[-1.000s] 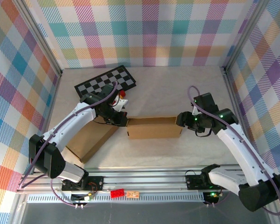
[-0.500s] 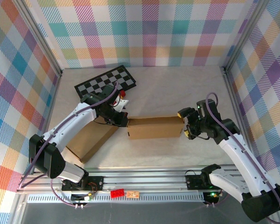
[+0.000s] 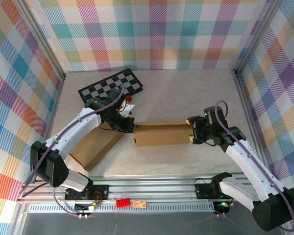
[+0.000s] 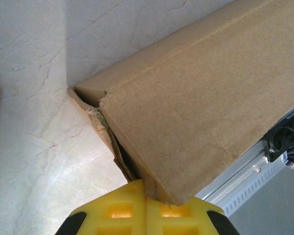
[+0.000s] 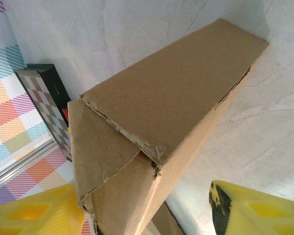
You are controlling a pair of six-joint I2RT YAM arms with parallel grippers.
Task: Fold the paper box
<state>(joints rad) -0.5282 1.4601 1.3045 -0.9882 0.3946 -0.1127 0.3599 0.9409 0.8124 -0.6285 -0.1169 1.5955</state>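
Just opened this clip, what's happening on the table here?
Two robot arms are working on a long cardboard box lying in the middle of the table. The left hand is shut at the box's left end corner; whether it actually grips the cardboard is unclear. The right hand is open and straddles the right end, where an end flap is folded over but not flush. A second cardboard box lies to the left, a checkerboard behind it.

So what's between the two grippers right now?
The cardboard box spans that stretch in the top view, left gripper at one end, right gripper at the other.
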